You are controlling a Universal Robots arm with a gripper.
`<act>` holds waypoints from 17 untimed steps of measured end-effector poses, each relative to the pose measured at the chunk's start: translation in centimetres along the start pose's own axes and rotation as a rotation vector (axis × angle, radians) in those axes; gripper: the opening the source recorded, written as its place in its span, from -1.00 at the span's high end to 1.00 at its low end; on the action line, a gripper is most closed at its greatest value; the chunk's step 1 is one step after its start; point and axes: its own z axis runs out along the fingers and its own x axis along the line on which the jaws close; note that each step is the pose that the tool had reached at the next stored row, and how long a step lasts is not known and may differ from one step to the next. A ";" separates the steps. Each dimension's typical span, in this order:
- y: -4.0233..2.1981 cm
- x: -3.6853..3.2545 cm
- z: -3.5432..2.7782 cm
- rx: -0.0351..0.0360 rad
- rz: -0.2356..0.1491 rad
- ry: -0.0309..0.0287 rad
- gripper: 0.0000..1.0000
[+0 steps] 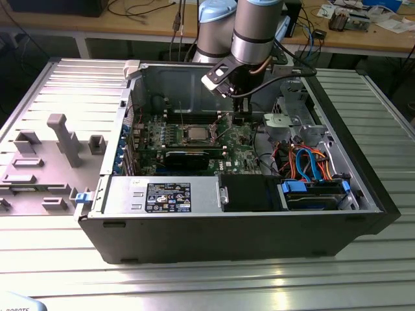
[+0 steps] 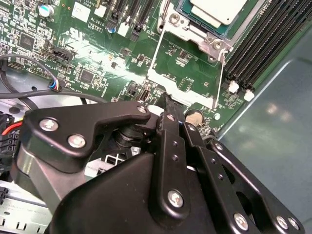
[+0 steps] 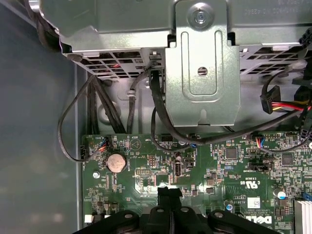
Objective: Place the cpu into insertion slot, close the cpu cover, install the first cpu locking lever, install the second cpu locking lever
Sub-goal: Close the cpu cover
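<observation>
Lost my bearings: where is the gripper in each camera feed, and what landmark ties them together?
Exterior view: the gripper hangs inside the case over the motherboard, to the exterior view's right of the cpu.
Second wrist view: the gripper is beside the coin cell, apart from the cpu.
First wrist view: the gripper is over the motherboard, near the coin cell.
Shared landmark: the coin cell, in both wrist views.
</observation>
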 end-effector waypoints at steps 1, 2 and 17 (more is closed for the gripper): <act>-0.02 0.00 0.00 0.0001 0.000 0.0000 0.79; -0.04 0.00 0.00 0.0000 0.000 0.0000 0.79; -0.31 -0.01 -0.01 0.0000 0.000 0.0000 0.79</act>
